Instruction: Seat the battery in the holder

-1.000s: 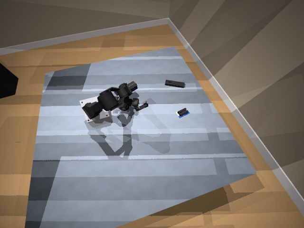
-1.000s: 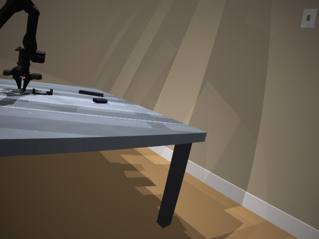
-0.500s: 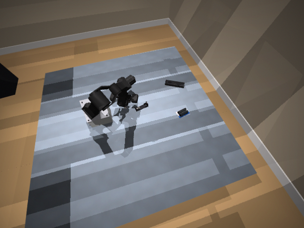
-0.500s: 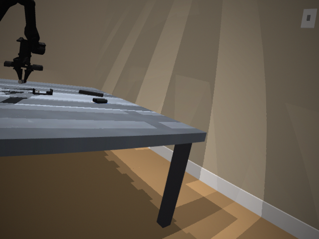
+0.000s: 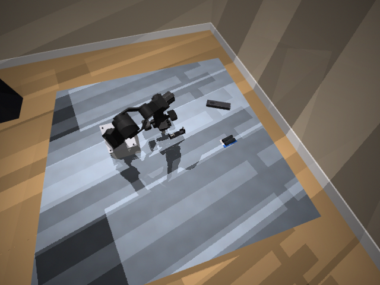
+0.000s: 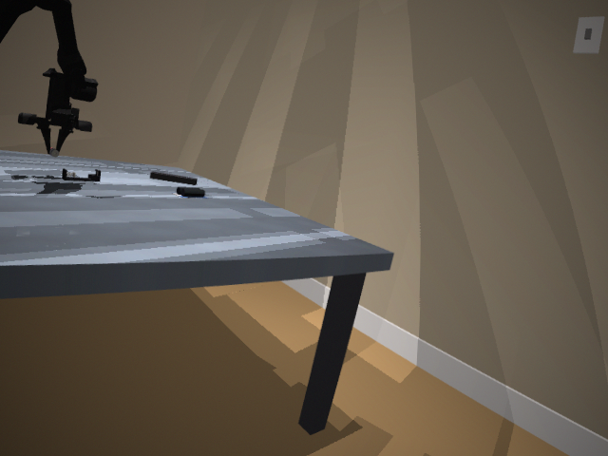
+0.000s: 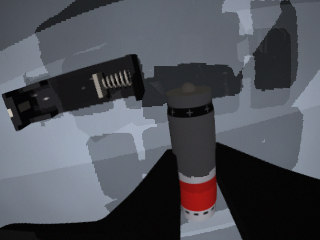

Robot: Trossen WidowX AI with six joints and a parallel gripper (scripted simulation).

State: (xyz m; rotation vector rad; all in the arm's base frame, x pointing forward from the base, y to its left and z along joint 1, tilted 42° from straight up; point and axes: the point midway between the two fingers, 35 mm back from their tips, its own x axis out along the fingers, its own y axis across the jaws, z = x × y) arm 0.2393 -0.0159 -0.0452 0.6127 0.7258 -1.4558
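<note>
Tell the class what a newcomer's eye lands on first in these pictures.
The red-banded battery clamped in the pincer stands out first, hanging above the grey table. Next comes the black holder lying below it, spring showing and slot empty.

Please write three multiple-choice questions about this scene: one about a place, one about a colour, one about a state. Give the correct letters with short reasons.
1. Where is the grey cylindrical battery?
A. Between the hand's fingers
B. Seated in the holder
C. Lying beside the table's edge

2. What colour is the band near the battery's lower end?
A. Blue
B. Red
C. Green

3. What state is the long black battery holder?
A. Holding a battery
B. Unfilled, spring visible
C. Covered by a lid

Answers:
1 A: the hand grips it, lifted.
2 B: the wrist view shows red.
3 B: its coil spring shows in an open slot.
</note>
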